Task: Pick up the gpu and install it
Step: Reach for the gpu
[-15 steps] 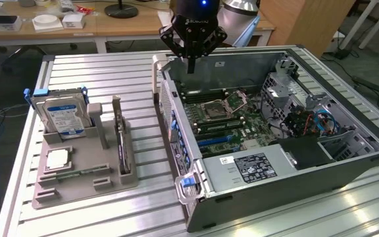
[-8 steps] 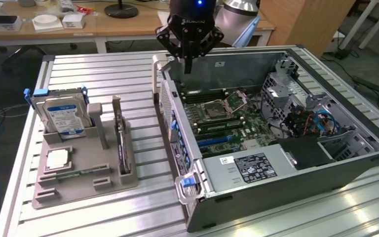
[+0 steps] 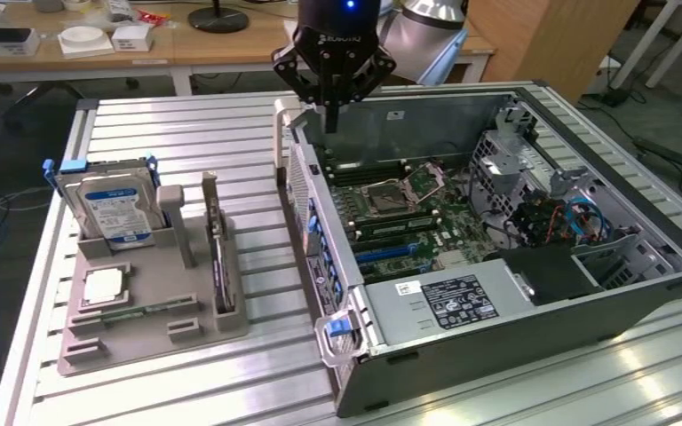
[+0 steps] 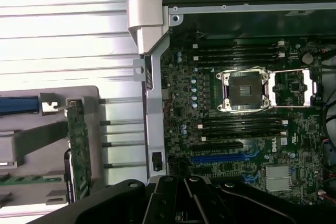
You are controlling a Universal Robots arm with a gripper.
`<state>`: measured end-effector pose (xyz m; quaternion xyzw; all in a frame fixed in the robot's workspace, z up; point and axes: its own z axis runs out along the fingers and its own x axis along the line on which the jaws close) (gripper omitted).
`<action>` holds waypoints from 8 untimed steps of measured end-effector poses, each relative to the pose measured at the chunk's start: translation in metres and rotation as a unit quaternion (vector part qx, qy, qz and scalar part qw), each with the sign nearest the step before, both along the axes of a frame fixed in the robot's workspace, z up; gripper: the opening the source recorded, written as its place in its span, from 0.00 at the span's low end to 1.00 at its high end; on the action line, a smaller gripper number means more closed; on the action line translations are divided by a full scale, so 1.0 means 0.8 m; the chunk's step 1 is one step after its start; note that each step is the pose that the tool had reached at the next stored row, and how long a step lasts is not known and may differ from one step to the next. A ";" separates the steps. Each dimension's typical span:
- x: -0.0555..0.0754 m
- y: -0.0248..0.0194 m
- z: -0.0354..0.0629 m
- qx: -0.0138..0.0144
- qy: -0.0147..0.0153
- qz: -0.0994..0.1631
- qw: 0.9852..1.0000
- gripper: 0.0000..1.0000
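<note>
The gripper (image 3: pixel 329 108) hangs fully closed and empty just above the computer case (image 3: pixel 436 355), over its wall facing the grey holder (image 3: pixel 139 335). The gpu (image 3: pixel 214 253) stands on edge in that holder, beside the case. Closed fingers would likely knock the card instead of straddling it.

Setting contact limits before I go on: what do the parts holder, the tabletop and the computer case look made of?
Parts holder: matt grey plastic, likely printed or moulded, judging by its blocky one-piece shape.
Tabletop: bare aluminium by the look, silvery ribbed slats with glare.
Computer case: sheet metal, dull silver inside, dark painted outside; thin folded edges.
</note>
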<state>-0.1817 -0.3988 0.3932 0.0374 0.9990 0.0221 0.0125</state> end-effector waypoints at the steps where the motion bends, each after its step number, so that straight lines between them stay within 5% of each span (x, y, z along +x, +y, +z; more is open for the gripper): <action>1: -0.001 0.0000 0.000 0.000 0.000 0.000 1.000 0.10; 8: -0.011 0.0000 0.000 0.000 0.000 0.000 1.000 0.10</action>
